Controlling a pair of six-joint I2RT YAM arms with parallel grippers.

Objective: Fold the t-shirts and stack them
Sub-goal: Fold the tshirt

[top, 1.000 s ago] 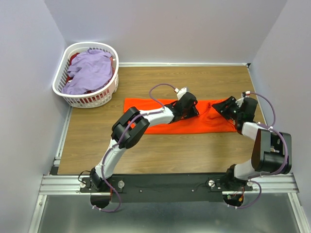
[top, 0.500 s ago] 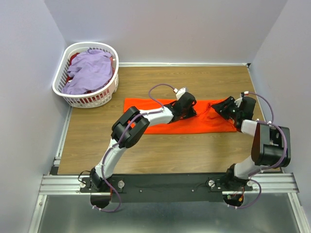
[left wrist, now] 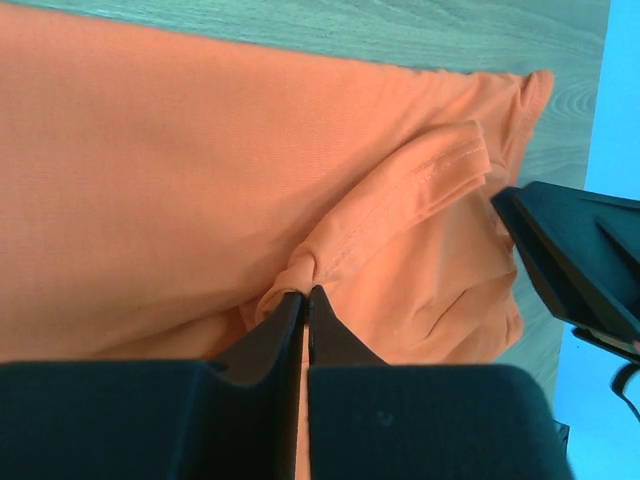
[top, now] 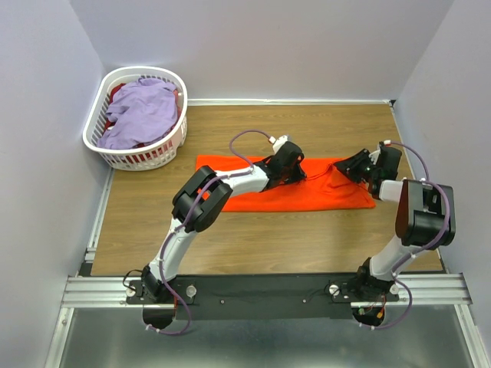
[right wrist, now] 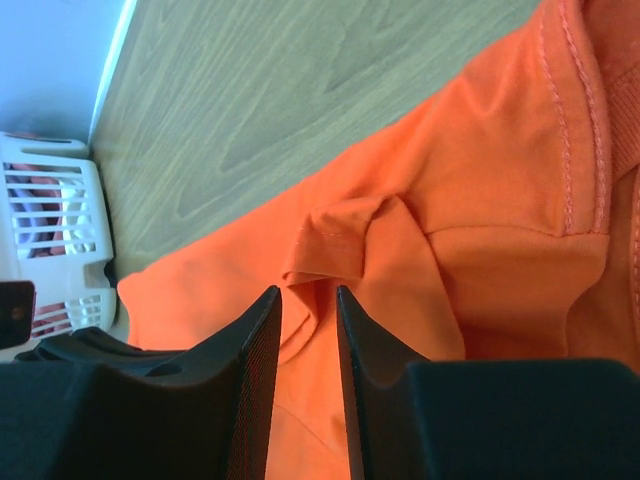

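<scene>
- We read this as a robot lab test cell.
- Left arm [top: 201, 203] and right arm [top: 422, 218] are bolted by an aluminium rail [top: 92, 290] at the table [top: 253, 245] edge, with exposed cables [top: 249, 136].
- Plain walls [top: 261, 46] box the table in.
- A laundry basket [top: 146, 159] holds a lavender t-shirt [top: 142, 111].

White-and-black jointed arms [top: 173, 249], looping purple cables [top: 249, 133], black gripper fingers [left wrist: 260, 340].

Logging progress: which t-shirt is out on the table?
The orange t-shirt, spread flat on the table and pinched by the left hand; the lavender t-shirt sits crumpled in the basket.
</scene>
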